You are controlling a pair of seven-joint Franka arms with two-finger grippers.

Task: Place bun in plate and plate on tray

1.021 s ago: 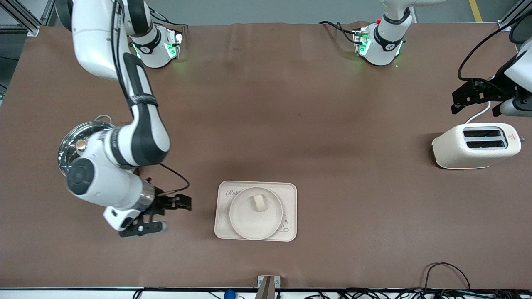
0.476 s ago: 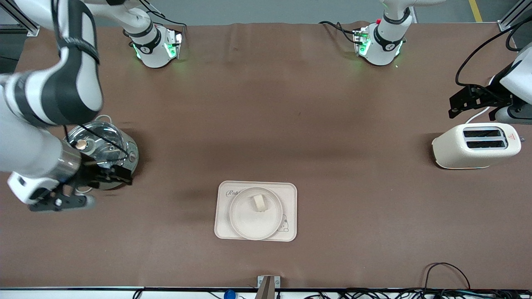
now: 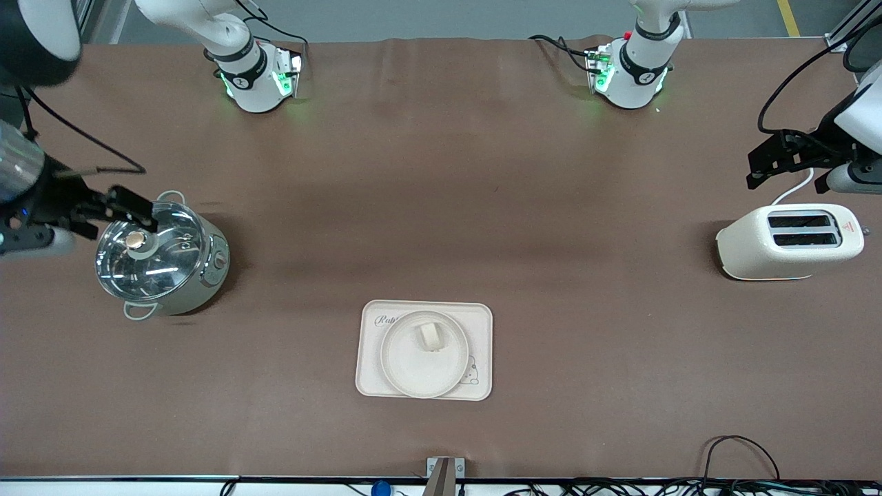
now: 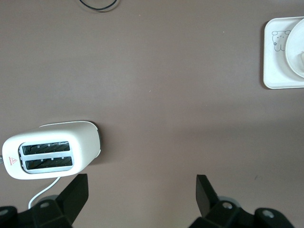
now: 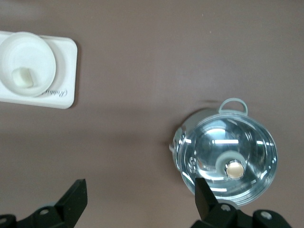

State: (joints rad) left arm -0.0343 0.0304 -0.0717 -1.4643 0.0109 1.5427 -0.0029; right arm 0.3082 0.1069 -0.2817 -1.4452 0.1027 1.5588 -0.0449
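The bun (image 3: 431,336) lies in the plate (image 3: 403,368), and the plate sits on the tray (image 3: 480,322), near the front camera at mid-table. The right wrist view shows the bun (image 5: 23,77) in the plate (image 5: 34,51) on the tray (image 5: 65,91). The left wrist view shows part of the tray (image 4: 275,71) and plate (image 4: 297,50). My right gripper (image 3: 83,220) is open and empty, up in the air by the pot at the right arm's end (image 5: 140,197). My left gripper (image 3: 792,172) is open and empty, above the toaster's end of the table (image 4: 140,197).
A steel pot with a glass lid (image 3: 158,255) stands at the right arm's end, also in the right wrist view (image 5: 228,156). A cream toaster (image 3: 789,241) with a white cord stands at the left arm's end, also in the left wrist view (image 4: 50,154). Cables lie along the near edge.
My right gripper has left the spot beside the tray, risen and swung out to the pot at the right arm's end. The left arm has hardly moved. Bun, plate and tray are still.
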